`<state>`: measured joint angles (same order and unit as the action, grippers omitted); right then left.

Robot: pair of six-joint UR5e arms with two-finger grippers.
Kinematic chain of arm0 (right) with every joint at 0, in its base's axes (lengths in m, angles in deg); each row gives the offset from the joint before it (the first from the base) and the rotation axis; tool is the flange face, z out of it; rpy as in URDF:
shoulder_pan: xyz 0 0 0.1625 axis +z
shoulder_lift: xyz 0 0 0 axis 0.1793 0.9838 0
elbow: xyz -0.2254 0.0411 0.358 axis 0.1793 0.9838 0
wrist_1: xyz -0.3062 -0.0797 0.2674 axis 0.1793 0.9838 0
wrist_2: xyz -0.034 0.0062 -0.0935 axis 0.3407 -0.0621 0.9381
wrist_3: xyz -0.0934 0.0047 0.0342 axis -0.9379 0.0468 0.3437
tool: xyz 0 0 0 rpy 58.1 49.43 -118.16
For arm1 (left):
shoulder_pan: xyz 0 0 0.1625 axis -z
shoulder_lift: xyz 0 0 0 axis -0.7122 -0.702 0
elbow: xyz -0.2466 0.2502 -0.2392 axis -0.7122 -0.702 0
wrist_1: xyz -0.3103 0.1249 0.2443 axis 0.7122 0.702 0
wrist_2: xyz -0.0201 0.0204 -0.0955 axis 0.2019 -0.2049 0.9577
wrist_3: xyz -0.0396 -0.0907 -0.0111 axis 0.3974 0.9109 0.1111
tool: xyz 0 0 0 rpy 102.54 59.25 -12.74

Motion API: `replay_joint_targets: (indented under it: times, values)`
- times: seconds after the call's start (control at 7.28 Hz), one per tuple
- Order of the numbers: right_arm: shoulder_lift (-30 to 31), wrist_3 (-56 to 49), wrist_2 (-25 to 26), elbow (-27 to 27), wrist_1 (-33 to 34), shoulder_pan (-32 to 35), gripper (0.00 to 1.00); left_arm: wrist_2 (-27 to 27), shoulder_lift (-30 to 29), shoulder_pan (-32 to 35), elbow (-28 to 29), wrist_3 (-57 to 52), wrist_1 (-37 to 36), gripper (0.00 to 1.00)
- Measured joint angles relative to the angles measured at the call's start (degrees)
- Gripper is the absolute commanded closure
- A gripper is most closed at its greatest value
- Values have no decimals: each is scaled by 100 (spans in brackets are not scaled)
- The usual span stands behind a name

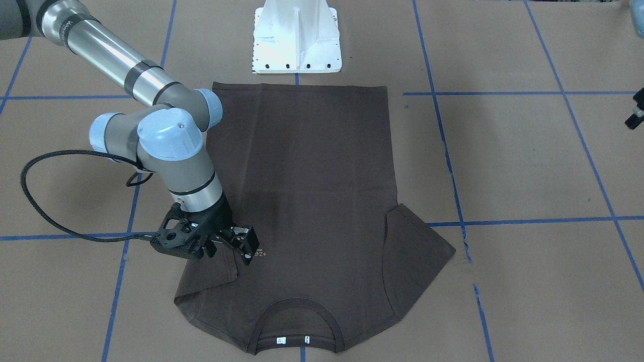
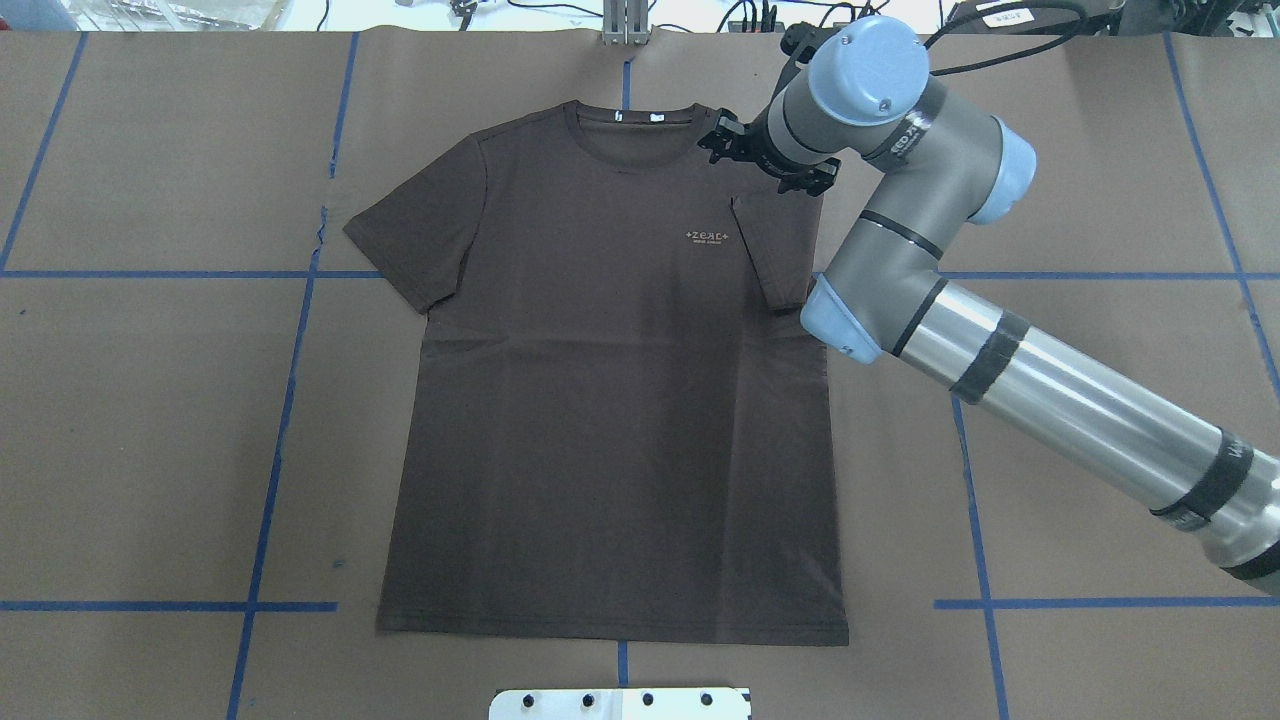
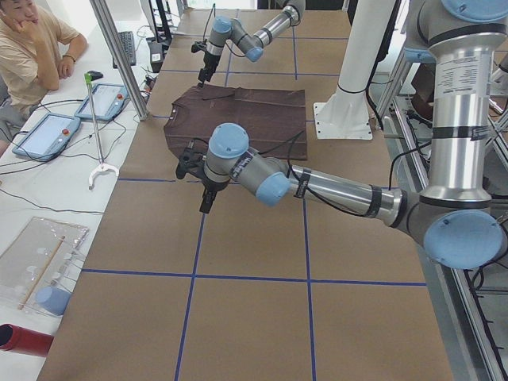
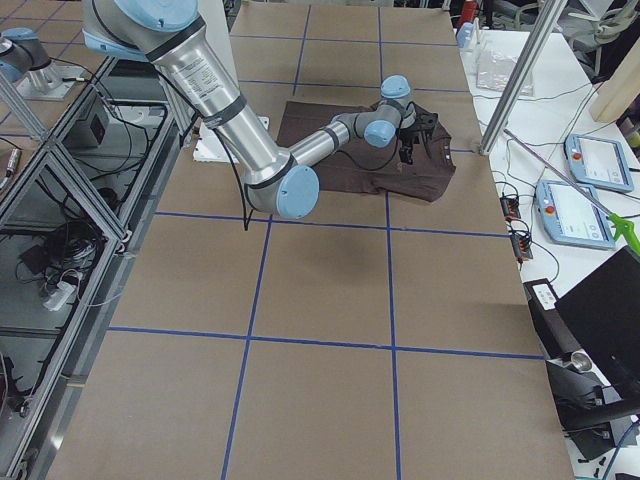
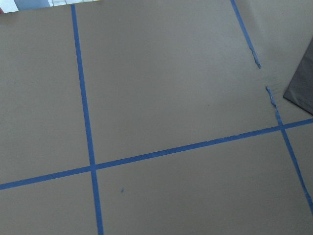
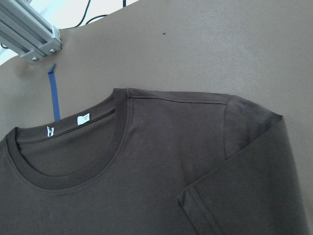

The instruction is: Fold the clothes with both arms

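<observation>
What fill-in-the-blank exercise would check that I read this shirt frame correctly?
1. The shirt lies flat, its collar pointing ___ from the base.
2. The right hand is near the sleeve folded in on the robot's ___ side.
3. The number of white tags inside the collar is ___.
4. The left wrist view shows mostly bare table crossed by ___ tape.

Missing words: away; right; two; blue.

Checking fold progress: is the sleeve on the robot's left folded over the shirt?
No, the left sleeve of the T-shirt lies spread outward, unfolded.
</observation>
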<state>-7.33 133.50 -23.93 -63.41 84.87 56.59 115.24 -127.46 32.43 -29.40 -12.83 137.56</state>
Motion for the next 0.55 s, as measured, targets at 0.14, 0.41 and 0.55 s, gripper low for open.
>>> replay_joint_targets:
  times: [0.14,0.41,0.55]
  values:
    - [435,-13,-325,-511,-6,187,0,-133,-598,-561,432,685,39,3]
    - [1307,-107,-836,-1489,-5,500,0,-667,-1715,-1490,1468,1788,61,6]
    - [1604,-227,-932,-1789,-7,569,0,-949,-2144,-1796,1961,2144,85,10]
